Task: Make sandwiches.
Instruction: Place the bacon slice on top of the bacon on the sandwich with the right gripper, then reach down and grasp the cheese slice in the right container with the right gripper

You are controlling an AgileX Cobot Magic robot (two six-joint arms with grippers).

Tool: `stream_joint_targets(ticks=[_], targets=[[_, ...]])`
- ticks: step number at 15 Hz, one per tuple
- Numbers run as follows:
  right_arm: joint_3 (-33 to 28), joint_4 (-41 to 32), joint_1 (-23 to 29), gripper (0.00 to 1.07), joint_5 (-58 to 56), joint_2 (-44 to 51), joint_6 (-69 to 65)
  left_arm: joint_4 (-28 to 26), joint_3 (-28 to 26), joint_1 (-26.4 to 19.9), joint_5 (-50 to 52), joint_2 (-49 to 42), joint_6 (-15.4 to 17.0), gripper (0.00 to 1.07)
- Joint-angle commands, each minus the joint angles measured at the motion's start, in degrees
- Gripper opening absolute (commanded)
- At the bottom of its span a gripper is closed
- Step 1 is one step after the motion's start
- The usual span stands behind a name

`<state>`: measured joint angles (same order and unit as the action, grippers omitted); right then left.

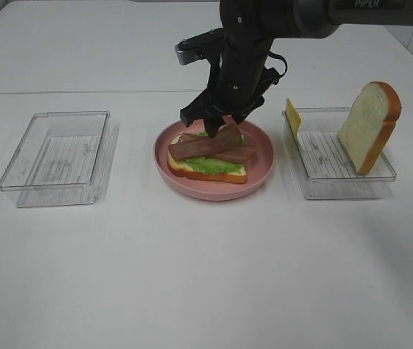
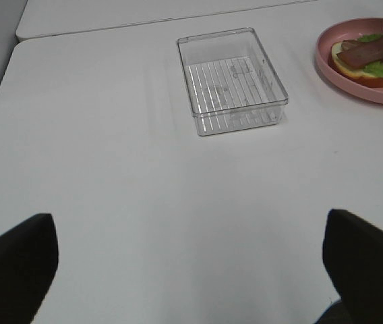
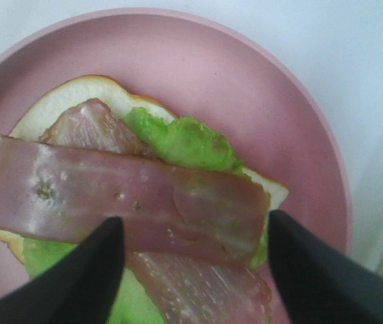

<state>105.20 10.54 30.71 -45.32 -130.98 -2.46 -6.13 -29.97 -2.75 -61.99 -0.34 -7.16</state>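
An open sandwich sits on the round pink plate (image 1: 265, 171): a bread slice (image 1: 206, 174), green lettuce (image 1: 210, 164) and two crossed bacon strips (image 1: 206, 143). My right gripper (image 1: 221, 123) hangs just above it, jaws spread, its fingertips either side of the top bacon strip (image 3: 124, 196), with lettuce (image 3: 185, 138) and bread (image 3: 77, 94) below. A second bread slice (image 1: 369, 125) leans upright in the right tray (image 1: 337, 182), with a yellow cheese square (image 1: 292, 116) at that tray's left wall. My left gripper (image 2: 191, 270) is open and empty above bare table.
An empty clear tray (image 1: 57, 156) stands left of the plate; it also shows in the left wrist view (image 2: 232, 74), with the plate's edge (image 2: 367, 91) beyond it. The table's back seam runs behind the trays.
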Motion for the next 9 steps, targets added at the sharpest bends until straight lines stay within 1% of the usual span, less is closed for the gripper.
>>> stream_joint_targets(ticks=[1, 5, 6, 9], targets=[[0.2, 0.6, -0.1, 0.86, -1.7, 0.1, -1.0, 0.0, 0.1, -0.1, 0.3, -0.7, 0.0, 1.00], [0.6, 0.4, -0.1, 0.86, -6.5, 6.4, -1.9, 0.0, 0.1, -0.1, 0.3, -0.7, 0.0, 1.00], [1.6, 1.2, -0.1, 0.86, -9.7, 8.9, -2.5, 0.0, 0.1, -0.1, 0.3, -0.7, 0.0, 1.00], [2.5, 1.8, -0.9, 0.86, -13.7, 13.1, -2.6, 0.0, 0.1, -0.1, 0.3, -0.7, 0.0, 1.00]])
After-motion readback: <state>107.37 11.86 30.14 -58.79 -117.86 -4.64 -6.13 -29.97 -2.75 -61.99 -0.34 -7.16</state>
